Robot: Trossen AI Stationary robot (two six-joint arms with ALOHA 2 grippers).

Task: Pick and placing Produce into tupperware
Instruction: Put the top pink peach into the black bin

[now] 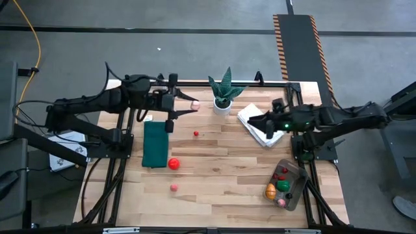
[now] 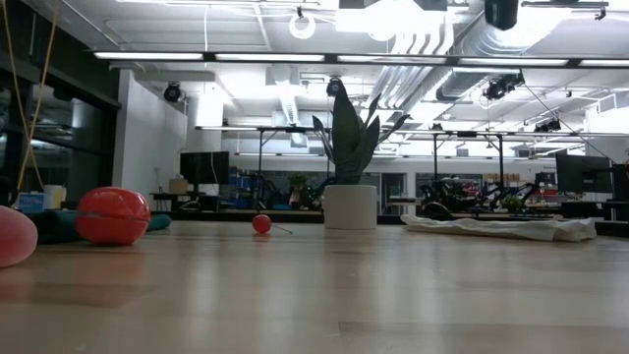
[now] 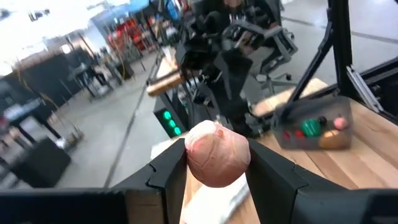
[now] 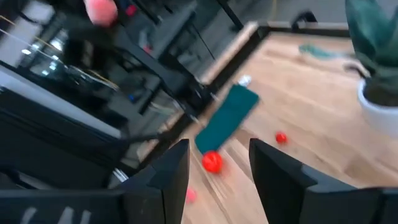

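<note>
I see the clear tupperware (image 1: 290, 184) at lower right of the high view, holding red, green, orange and pink produce. A pink fruit (image 1: 195, 104) sits pinched in the left gripper (image 1: 190, 106) at upper centre. A large red fruit (image 1: 173, 164), small red one (image 1: 196, 134) and small pink one (image 1: 174, 188) lie loose mid-table.

place: robotics lab or workshop | showing it: exposed ducts (image 2: 432, 39) and strip lights (image 2: 324, 59) hanging overhead | monitors (image 2: 204, 167) sitting on benches behind | hazard-striped ramp (image 1: 300, 45) lying on concrete floor (image 1: 162, 16)
</note>
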